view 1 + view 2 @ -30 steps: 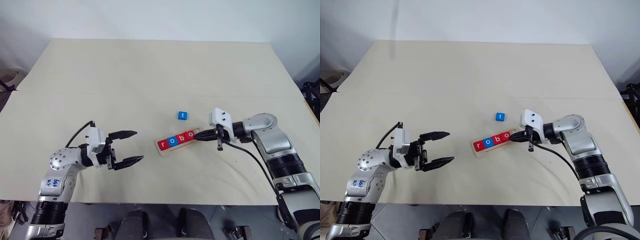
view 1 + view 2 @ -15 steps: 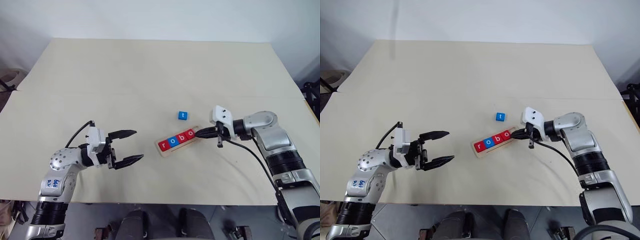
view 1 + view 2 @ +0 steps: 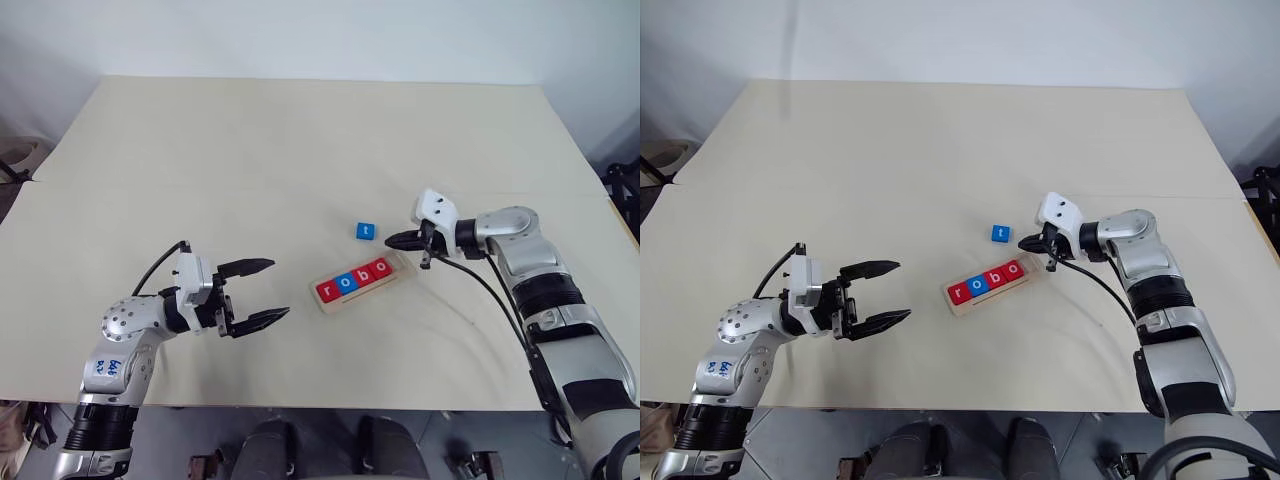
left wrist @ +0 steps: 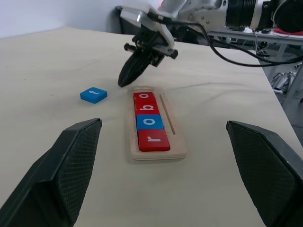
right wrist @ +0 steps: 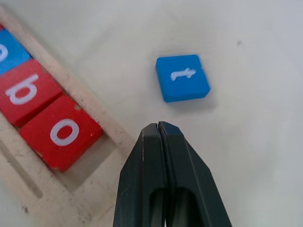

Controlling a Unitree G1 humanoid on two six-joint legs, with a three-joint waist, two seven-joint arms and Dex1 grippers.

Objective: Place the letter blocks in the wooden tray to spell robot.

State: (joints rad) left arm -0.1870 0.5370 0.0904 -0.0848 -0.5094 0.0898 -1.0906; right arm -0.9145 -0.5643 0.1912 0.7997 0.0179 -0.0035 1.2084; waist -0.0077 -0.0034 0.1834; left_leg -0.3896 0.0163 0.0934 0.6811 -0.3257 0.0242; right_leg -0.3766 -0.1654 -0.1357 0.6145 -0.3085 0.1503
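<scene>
The right gripper [image 5: 160, 126], jaws clenched and empty, is hovering just short of the blue t block [image 5: 182, 78]; the left gripper [image 3: 262, 292] is gaping released.

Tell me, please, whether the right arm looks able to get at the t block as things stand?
Probably yes. The right end effector hovers beside the t block with bare table between them. Its fingers are shut, so it would need to open first. The tray is off to the side.
</scene>
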